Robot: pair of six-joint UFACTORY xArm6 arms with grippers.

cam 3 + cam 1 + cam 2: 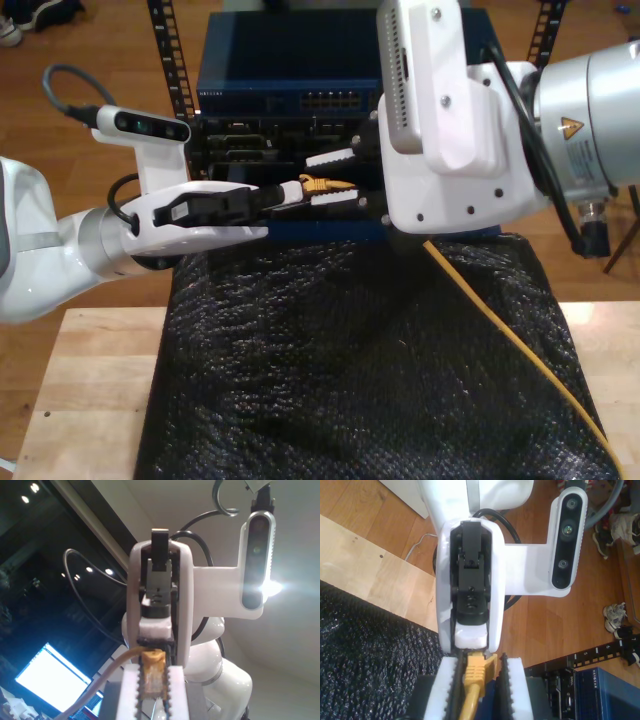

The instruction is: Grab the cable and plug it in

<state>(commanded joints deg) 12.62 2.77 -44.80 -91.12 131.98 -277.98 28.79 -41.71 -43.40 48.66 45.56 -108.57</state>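
The yellow-orange cable (500, 325) runs across the black mat and up under the arm on the exterior view's right. Its plug end (320, 183) hangs in front of the rack. My first gripper (153, 670), on the arm at the exterior view's left (298, 189), is shut on the clear plug (152, 680). My second gripper (477, 660) faces it from the exterior view's right. Its toothed fingers (330, 158) stand on either side of the yellow boot (480, 670) with small gaps, so it is open. The cable passes back between them.
A rack with a blue network switch (330, 75) and darker units stands just beyond the plug. A black bubble-textured mat (350, 370) covers the wooden table (80, 400). The second arm's big housing (440, 110) fills the upper part of the exterior view's right.
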